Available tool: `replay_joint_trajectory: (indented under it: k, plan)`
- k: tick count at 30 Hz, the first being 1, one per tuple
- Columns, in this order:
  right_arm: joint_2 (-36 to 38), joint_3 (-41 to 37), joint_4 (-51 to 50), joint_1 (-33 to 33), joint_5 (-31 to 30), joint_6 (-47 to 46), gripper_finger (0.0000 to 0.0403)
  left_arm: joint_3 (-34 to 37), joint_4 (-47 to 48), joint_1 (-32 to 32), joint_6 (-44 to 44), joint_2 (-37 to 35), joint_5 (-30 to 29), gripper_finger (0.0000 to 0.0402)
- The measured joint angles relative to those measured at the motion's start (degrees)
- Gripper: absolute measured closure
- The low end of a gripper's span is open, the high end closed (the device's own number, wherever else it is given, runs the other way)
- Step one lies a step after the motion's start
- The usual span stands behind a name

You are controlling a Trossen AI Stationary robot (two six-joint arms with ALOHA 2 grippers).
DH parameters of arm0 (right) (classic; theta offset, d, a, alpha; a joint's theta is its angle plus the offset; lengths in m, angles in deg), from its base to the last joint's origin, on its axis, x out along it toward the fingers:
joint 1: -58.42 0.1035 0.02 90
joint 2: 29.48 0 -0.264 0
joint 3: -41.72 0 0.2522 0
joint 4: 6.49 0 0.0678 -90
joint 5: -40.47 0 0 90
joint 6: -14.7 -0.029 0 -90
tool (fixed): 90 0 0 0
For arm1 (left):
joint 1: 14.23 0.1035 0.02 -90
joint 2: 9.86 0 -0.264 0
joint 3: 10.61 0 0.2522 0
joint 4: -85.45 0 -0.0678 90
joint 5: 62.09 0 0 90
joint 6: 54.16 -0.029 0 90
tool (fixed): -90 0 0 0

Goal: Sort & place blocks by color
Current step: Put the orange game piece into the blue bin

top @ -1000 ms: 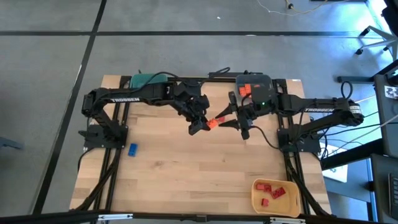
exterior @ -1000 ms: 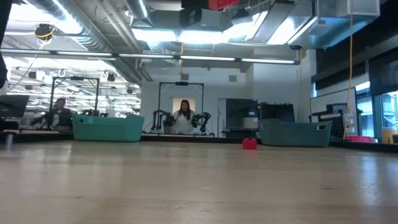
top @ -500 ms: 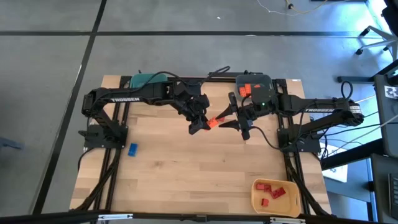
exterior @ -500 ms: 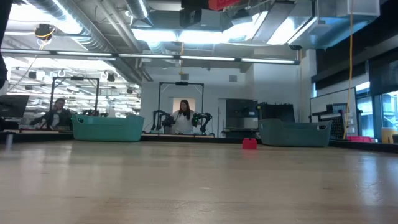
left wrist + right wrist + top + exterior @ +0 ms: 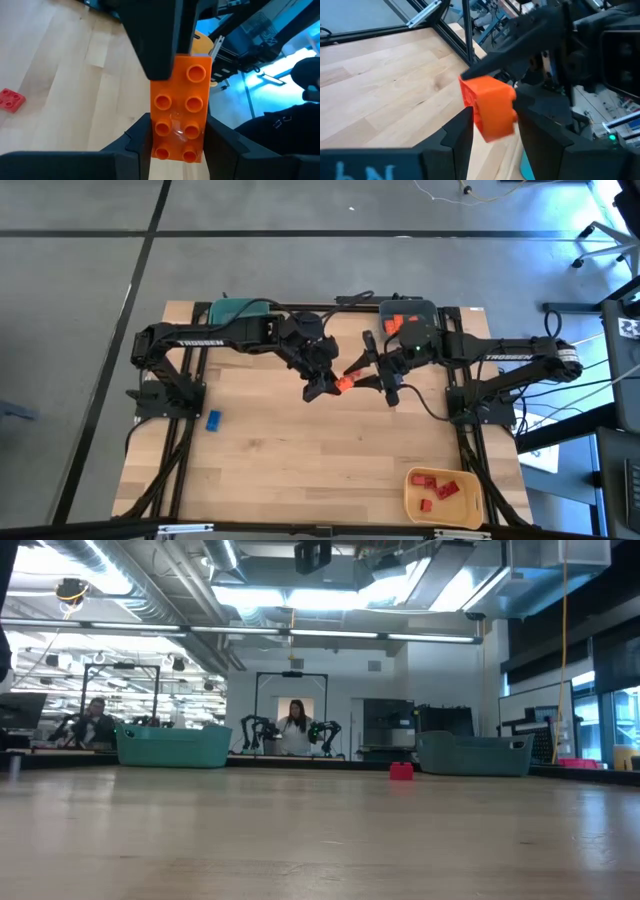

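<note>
An orange block (image 5: 345, 382), two studs wide and four long, hangs in the air over the table's far middle between my two grippers. My left gripper (image 5: 322, 387) reaches it from the left and my right gripper (image 5: 372, 377) from the right, and only the left is shut on it. The left wrist view shows its studded face (image 5: 180, 115). The right wrist view shows one end (image 5: 490, 107). A blue block (image 5: 212, 420) lies flat on the table near the left arm's base. A red block (image 5: 401, 771) lies on the table farther back. My left gripper pinches the orange block's two long sides (image 5: 156, 145) between its fingers, at the end nearest its wrist. The fingers come from the table's left, slanting down, and lie along the block, which is clear of the table. My right gripper has the block's other end (image 5: 472, 112) between its two part-open fingers, coming from the table's right and slanting slightly down. In the left wrist view one of its fingers (image 5: 160, 40) covers part of that end. The block is held clear of the table.
A teal bin (image 5: 235, 308) stands at the far left. A grey-blue bin (image 5: 408, 310) holding orange blocks stands at the far right. A yellow bin (image 5: 443, 495) with red blocks sits at the near right corner. The near half of the table (image 5: 310, 470) is bare wood.
My left gripper has stayed shut on the orange block and my right one part open around it, almost in place. The block and the fingers around it have shifted slightly, and the block's orange patch no longer shows at the low view's top edge.
</note>
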Motion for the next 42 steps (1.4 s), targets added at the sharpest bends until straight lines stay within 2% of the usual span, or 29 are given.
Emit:
replay_joint_trajectory:
  k: [5,16,24,33,39,42]
  plan:
    - [-1.15,0.00,2.09,0.00,3.31,0.00,0.0244,0.00,0.00,0.00,-0.01,0.00,-0.02,0.0276]
    - [-2.33,0.02,3.04,-0.03,3.85,-0.17,0.0246,0.00,0.59,0.23,-0.27,0.00,-0.03,0.0276]
    - [-2.32,0.02,2.96,0.37,3.85,0.30,0.0306,0.00,0.92,1.16,-0.55,0.00,1.15,0.0276]
    - [-2.30,0.02,2.83,0.37,3.85,0.16,0.0309,0.00,0.88,1.32,-0.55,-0.02,0.88,0.0275]
    - [-2.28,-0.02,2.56,0.35,3.74,-0.67,0.0309,0.00,0.67,1.35,-0.24,-0.09,-0.66,0.0208]
    - [-2.28,-0.02,2.63,0.37,3.76,-0.65,0.0309,0.00,0.68,1.40,-0.47,-0.09,-0.78,0.0188]
